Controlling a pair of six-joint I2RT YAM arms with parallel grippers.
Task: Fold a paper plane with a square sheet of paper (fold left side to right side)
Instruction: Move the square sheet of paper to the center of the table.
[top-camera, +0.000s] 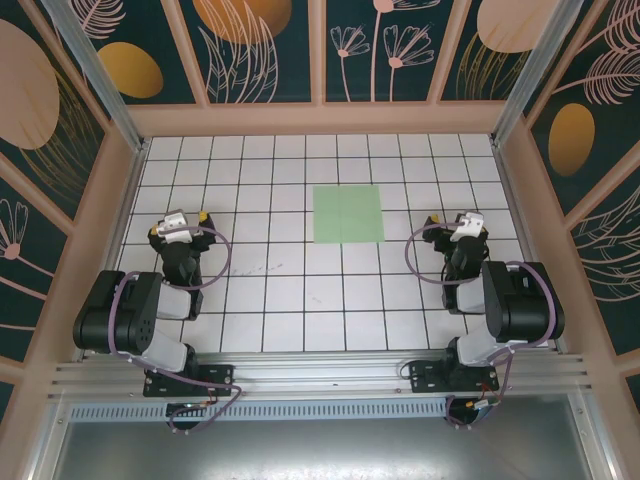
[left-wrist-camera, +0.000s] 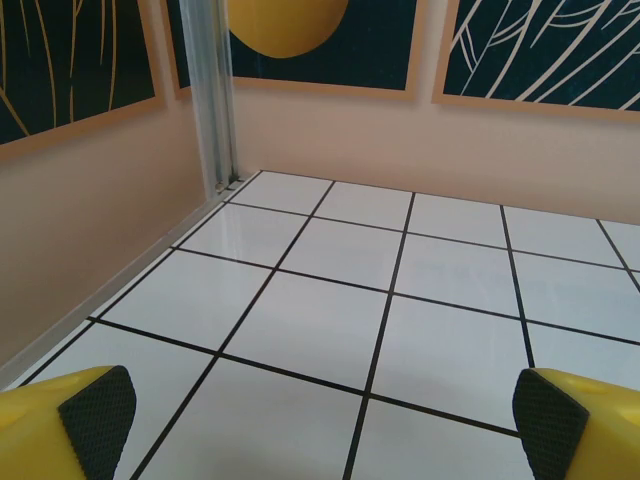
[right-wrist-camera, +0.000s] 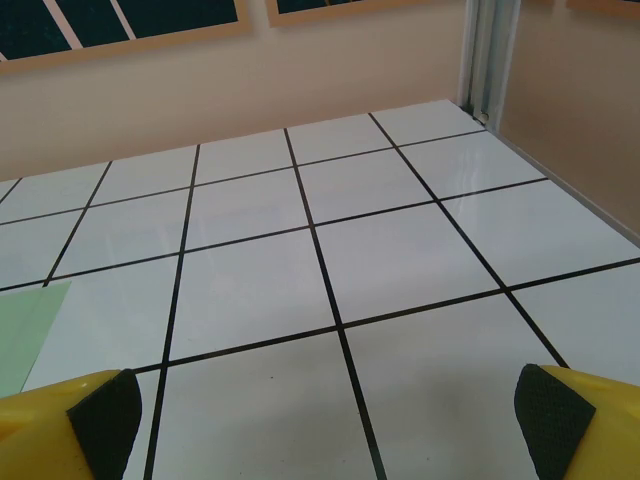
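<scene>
1. The square sheet of paper (top-camera: 347, 214) lies flat on my desk (top-camera: 300, 290), on the white tiles with black grid lines, slightly right of the middle and in the far half.
2. It is a plain, pale mint-green square. I see no marks on it and no crease, fold or lifted corner from above. Its edges run roughly parallel to the grid lines.
3. My left pincer (top-camera: 183, 219) sits over the left part of the desk, well apart from the sheet. In the left wrist view the pincer (left-wrist-camera: 320, 420) stands wide open. Its yellow fingers carry dark textured pads (left-wrist-camera: 97, 410) at the two bottom corners, with bare tiles between them and nothing held.
4. My right pincer (top-camera: 455, 220) sits over the right part of the desk, nearer the sheet than the left one but not touching it. In the right wrist view this pincer (right-wrist-camera: 325, 420) is also spread wide and holds nothing, its pads (right-wrist-camera: 550, 420) far apart.
5. In that same wrist view one corner of the sheet (right-wrist-camera: 25, 335) shows at the left edge, flat on the tile and just beyond my left-hand finger.
6. The sheet lies between my two pincers and about level with them.
</scene>
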